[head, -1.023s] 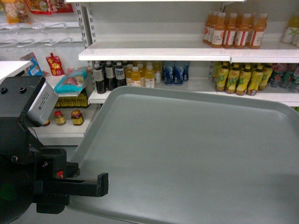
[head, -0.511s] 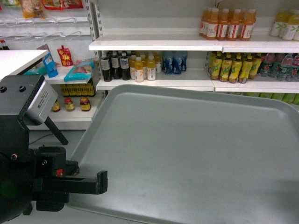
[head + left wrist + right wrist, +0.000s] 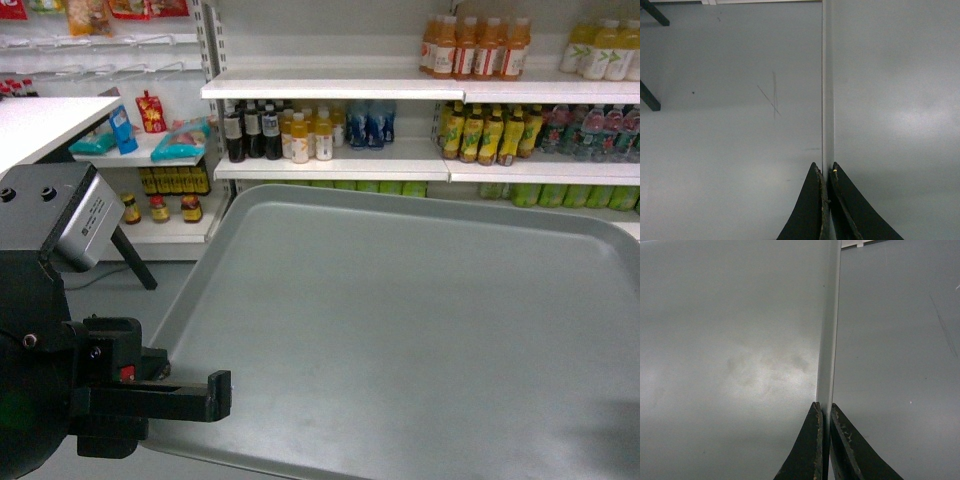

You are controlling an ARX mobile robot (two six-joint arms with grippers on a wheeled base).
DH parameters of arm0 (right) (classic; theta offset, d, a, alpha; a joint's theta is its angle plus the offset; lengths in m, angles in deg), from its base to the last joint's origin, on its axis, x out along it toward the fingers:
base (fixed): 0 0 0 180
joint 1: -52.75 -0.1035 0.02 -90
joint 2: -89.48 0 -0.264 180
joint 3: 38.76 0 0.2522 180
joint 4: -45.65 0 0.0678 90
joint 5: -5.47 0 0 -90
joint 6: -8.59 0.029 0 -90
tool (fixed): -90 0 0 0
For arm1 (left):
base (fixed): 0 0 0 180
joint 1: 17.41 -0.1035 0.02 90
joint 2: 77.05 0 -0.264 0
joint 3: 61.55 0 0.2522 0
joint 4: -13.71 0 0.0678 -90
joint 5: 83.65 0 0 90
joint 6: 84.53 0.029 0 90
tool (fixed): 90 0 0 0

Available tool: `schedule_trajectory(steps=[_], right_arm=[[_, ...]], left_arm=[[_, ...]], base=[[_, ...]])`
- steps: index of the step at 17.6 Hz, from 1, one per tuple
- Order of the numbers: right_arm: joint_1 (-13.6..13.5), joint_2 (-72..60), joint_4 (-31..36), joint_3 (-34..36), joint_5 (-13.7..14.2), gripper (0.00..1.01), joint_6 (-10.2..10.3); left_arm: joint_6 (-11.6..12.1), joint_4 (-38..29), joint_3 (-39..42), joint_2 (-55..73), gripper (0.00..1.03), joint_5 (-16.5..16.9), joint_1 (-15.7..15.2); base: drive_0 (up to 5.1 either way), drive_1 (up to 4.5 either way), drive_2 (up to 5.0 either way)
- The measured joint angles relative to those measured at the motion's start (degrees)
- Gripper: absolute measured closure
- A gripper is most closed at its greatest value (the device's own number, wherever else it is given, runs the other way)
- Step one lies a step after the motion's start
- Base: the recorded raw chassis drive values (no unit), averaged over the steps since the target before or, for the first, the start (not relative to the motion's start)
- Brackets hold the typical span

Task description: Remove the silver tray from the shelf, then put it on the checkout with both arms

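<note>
Silver tray (image 3: 400, 330) is off the shelf (image 3: 340, 88), held level in the air in front of the robot, filling most of the head view; grey floor (image 3: 730, 100) below it. Left pincer (image 3: 826, 172) is clenched on the tray's left rim, fingers pinched either side of the raised lip in the left wrist view. Right pincer (image 3: 823, 407) is likewise clamped on the opposite rim; the right arm itself is out of the head frame. Left arm (image 3: 60, 330) sits at the tray's near-left corner. Behind the tray: shelf boards stocked with drink bottles (image 3: 300, 130). White counter (image 3: 45, 125) corner shows at far left, well apart from the tray.
</note>
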Motion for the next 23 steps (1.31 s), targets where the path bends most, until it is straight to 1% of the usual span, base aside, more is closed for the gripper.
schedule_trajectory(steps=[23], right_arm=[[0.02, 0.04, 0.26, 0.09, 0.0, 0.98, 0.0]], left_arm=[[0.0, -0.28, 0.0, -0.07, 1.0, -0.02, 0.04]], base=[[0.1, -4.17, 4.4]])
